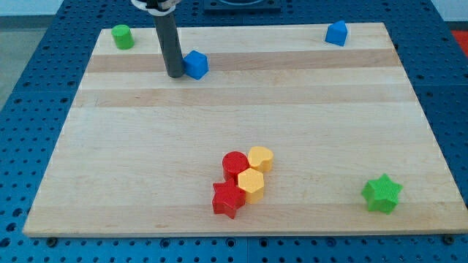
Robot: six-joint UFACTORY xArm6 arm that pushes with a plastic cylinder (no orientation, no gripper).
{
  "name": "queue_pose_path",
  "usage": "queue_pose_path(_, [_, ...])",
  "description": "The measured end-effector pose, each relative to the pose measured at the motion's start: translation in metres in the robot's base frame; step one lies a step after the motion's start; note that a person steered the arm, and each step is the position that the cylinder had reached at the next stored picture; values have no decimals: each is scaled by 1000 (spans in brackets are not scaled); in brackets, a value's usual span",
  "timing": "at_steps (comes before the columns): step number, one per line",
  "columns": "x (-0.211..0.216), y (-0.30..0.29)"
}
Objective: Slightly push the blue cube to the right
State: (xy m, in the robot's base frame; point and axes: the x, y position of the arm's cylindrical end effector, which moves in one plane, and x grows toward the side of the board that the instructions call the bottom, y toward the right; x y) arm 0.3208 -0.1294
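My tip (pixel 175 75) rests on the tabletop (pixel 234 153) near the view's top left, touching or just beside the left face of the blue cube (pixel 196 64). The rod ends plain (no gripper, nothing to spread or pinch). Count: two blue, the second a house-like blue block (pixel 336 33); green cylinder (pixel 122 36), green star (pixel 382 193); red cylinder (pixel 235 164), red star (pixel 227 198); yellow heart (pixel 260 158), yellow hexagon (pixel 251 183)
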Motion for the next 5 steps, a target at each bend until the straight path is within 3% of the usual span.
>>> queue_pose_path(2, [-6,-1])
queue_pose_path(3, [19,4])
queue_pose_path(5, [14,45])
